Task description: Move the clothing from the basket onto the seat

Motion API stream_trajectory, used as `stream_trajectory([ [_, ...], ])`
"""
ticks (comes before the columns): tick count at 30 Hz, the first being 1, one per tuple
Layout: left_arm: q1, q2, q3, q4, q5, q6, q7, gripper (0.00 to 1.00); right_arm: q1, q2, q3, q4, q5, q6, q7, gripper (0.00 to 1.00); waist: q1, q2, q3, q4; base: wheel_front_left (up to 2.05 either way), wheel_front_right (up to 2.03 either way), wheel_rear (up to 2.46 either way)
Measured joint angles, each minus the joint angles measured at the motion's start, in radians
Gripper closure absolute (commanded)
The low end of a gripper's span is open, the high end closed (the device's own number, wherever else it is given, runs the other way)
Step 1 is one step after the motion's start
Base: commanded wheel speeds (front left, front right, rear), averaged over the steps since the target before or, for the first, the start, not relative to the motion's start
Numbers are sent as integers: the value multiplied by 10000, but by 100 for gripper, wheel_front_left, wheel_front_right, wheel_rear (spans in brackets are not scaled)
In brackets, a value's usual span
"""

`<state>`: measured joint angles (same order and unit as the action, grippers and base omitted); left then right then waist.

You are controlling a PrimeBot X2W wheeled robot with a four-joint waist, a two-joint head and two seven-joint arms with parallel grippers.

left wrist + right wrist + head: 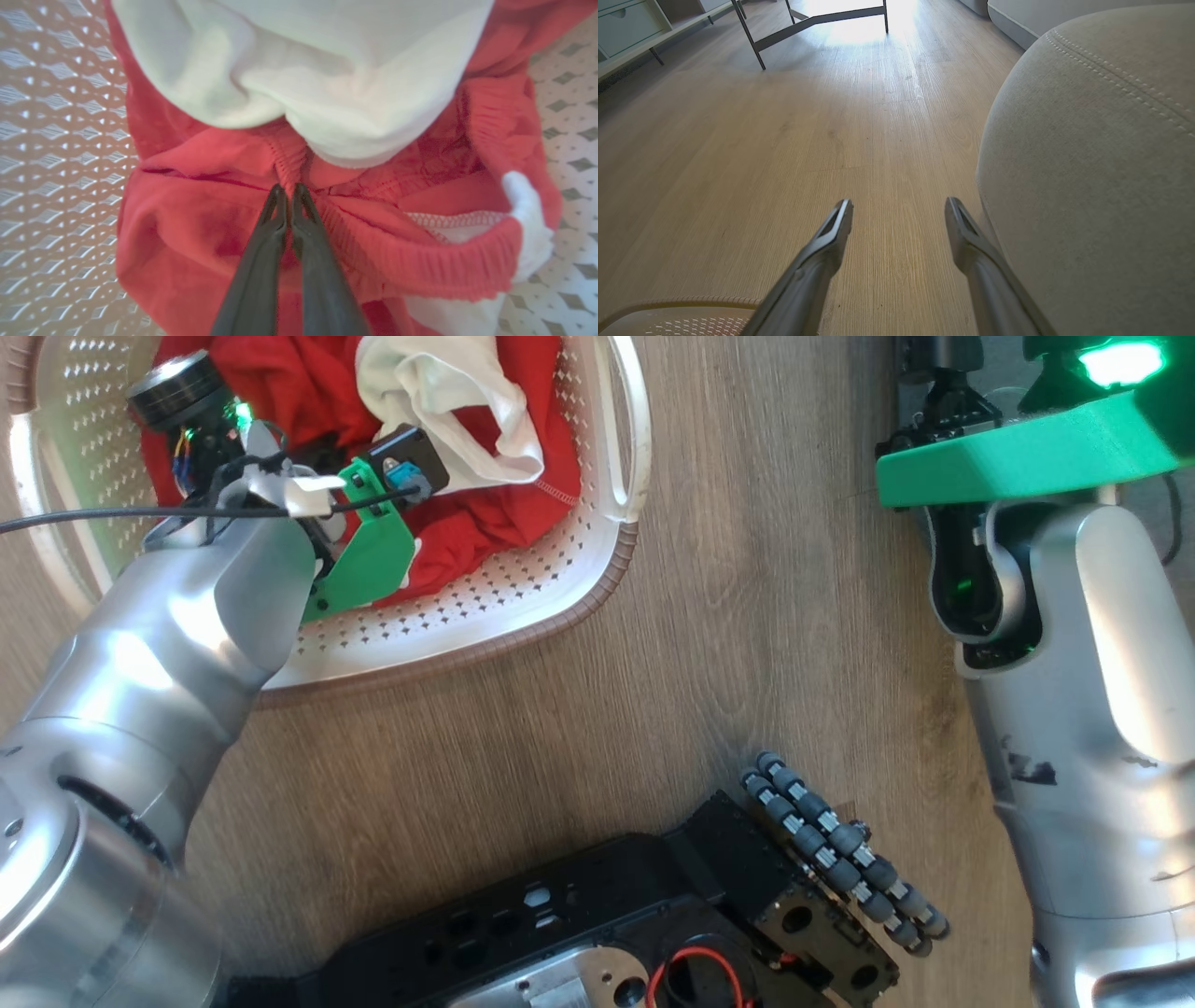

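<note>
Clothing (pixel 485 527) lies heaped in the basket (pixel 523 611), red fabric with a big white fold (pixel 439 392) bunched on top toward the basket's far edge. The basket stands on the wooden floor (pixel 766 579). The heap fills its middle, leaving bare perforated wall along the near edge and the right-hand corner. The left arm reaches down into the basket over its near-left corner, wrist above the heap. From that wrist, the left gripper (pixel 289 188) shows its two dark fingers pressed together, their tips nipping a ribbed, gathered ridge of the red clothing just below the white fold. A red elastic band with white trim curls away to one side of the fingers.

The right gripper (pixel 899 210) hangs off to the basket's right, low above the floor, its fingers spread wide. The seat (pixel 1092 186), a grey cushion with a rounded corner and a double line of stitching, rises just beside one finger. A bit of the basket's brown rim peeps in beside the other. Farther along the floor stand dark metal table legs (pixel 817 21) and a low pale cabinet (pixel 626 28). The robot's black base (pixel 653 915) sits near the basket's near edge.
</note>
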<state>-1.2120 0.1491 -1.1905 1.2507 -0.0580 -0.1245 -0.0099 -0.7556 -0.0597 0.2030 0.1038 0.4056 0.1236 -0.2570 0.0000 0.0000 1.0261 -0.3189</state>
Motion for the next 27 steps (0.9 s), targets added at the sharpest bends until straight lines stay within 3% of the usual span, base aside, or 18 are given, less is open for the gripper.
stream_trajectory([
  [12, 582, -516, 677, -13, -1463, -52, -1390, 100, -5, 2, -426, 305, -757, 0, 0, 0, 0, 0, -1103, 501, 0, 0, 0],
  [27, 2148, -980, 1864, -777, -3191, 215, -2393, 100, 774, 0, -619, 1198, -1783, 0, 0, 0, -1, 0, -3610, 1627, 0, 0, 0],
])
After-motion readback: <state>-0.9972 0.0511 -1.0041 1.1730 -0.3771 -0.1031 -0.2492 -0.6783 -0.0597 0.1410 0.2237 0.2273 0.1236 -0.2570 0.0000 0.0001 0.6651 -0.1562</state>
